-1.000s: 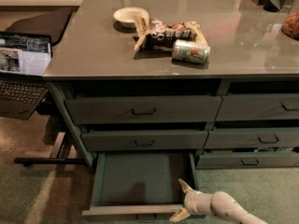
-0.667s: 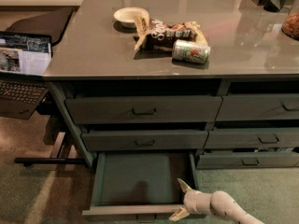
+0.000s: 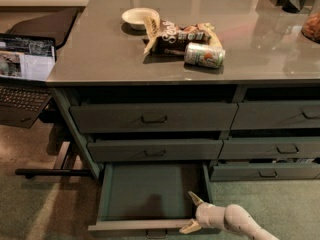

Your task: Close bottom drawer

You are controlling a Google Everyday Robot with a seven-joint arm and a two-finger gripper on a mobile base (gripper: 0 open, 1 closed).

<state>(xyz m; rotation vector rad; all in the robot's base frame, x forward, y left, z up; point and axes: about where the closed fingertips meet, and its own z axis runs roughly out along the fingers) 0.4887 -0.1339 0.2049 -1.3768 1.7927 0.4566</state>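
Down at six o'clock in the view, the bottom drawer stands pulled well out from the cabinet, its plain green floor bare and its low front panel nearly at the lower edge, with the small dark handle at mid-front. Against the view a second ago we find almost nothing changed: the drawer is out as far as it was, and the gripper has kept its station at about five o'clock, by the right end of the front panel. Its fingers are spread apart, one pointing toward eleven o'clock over the drawer's inner right corner, the other lying low against the panel's right end; they clamp nothing. We take this stillness to mean that the push has not yet told on the drawer, so the closing is all to do. We judge the next move to be a steady shove toward twelve o'clock, and since contact is off at the right end, the drawer could skew on its runners. Above it, the middle drawer and top drawer sit shut. On the counter, toward twelve o'clock, lie a bowl, a snack bag and a can on its side; a laptop sits at nine o'clock.
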